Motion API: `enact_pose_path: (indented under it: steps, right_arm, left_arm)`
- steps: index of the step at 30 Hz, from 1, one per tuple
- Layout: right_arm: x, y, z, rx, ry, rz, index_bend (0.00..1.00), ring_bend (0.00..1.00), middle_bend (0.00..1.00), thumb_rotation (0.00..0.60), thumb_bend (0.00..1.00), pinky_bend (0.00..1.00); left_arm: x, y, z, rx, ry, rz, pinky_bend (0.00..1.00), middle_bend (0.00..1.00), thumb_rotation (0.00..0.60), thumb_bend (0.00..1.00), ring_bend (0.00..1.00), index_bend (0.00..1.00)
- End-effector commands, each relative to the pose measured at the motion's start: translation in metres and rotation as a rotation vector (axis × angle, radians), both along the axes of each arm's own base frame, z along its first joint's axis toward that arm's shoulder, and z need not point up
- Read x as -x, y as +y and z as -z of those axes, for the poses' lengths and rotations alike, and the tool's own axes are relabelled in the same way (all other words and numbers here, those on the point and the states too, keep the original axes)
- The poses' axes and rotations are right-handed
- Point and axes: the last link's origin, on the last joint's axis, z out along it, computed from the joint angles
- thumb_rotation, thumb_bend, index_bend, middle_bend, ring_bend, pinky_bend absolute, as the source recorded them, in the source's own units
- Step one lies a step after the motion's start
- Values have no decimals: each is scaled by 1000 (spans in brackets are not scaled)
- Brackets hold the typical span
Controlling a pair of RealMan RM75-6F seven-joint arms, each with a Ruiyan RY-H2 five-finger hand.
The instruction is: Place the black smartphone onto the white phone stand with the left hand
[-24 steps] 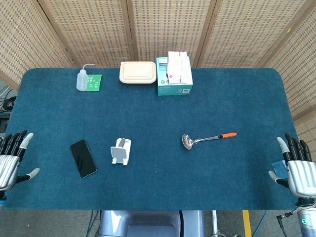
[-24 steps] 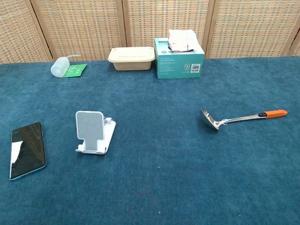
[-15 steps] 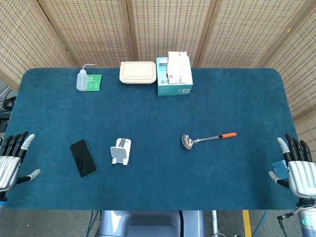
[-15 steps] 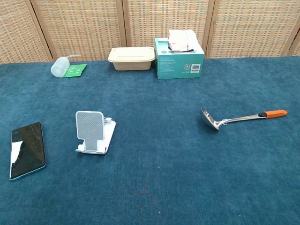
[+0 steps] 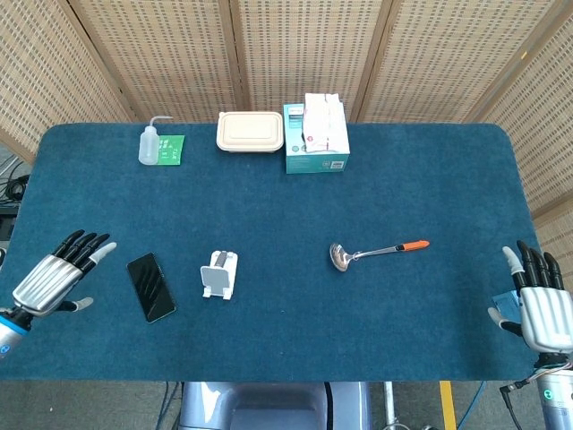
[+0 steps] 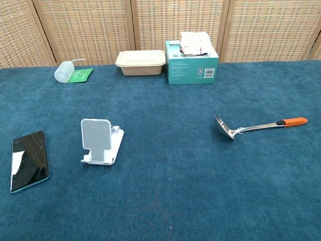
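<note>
I had the left hand (image 5: 55,279) out over the table's left edge, fingers spread and straight, holding nothing. It was close beside the black smartphone (image 5: 150,287) but not touching it. The phone lay flat, screen up, on the blue cloth of the table (image 5: 295,197) toward the front-left corner, with the white phone stand (image 5: 218,274) just to its right, nearer the middle. The stand's backrest stood tilted up, as the chest view showed it (image 6: 101,141), with a small lip at the bottom.

I judged the phone a stiff, thin slab, moderately light, with a glossy glass face that would slide under smooth fingertips and would not forgive a drop onto the stand's edge. Lying flush on the cloth, it offered no gap underneath, so I reckoned the long side edges were the place to take it: thumb on one, fingers on the other, near the middle of its length so it would not swing. The soft cloth might give enough for fingertips to dig under an edge. The stand looked light too, and I expected a careless nudge would shove it.

The right hand (image 5: 541,310) sat at the front-right corner, fingers extended, holding nothing.
</note>
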Motion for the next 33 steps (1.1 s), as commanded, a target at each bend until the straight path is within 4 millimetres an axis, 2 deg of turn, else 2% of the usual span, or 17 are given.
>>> enact_pose_path:
  steps: [1,7,8,14,28,33]
  right_arm:
    - [1,-2,1,-1,6,10,0,0,0,600,0,0]
    - [4,-6,4,-4,21,30,0,0,0,600,0,0]
    - [4,-7,5,-3,23,33,0,0,0,600,0,0]
    - [4,-8,5,0,24,38,0,0,0,600,0,0]
    - [5,-8,3,4,19,41,0,0,0,600,0,0]
    - [4,-7,2,6,18,39,0,0,0,600,0,0]
  left_arm:
    - [0,19,18,96,64,45,0,0,600,0,0,3]
    - [-6,33,46,185,136,171,29,0,600,0,2,111]
    - [-8,37,55,212,161,195,30,0,600,0,3,118]
    - [-9,46,72,252,217,228,34,5,600,1,5,146]
    - [-2,50,80,271,258,230,54,33,600,58,30,182]
    - [-2,50,84,271,246,227,54,37,600,108,34,187]
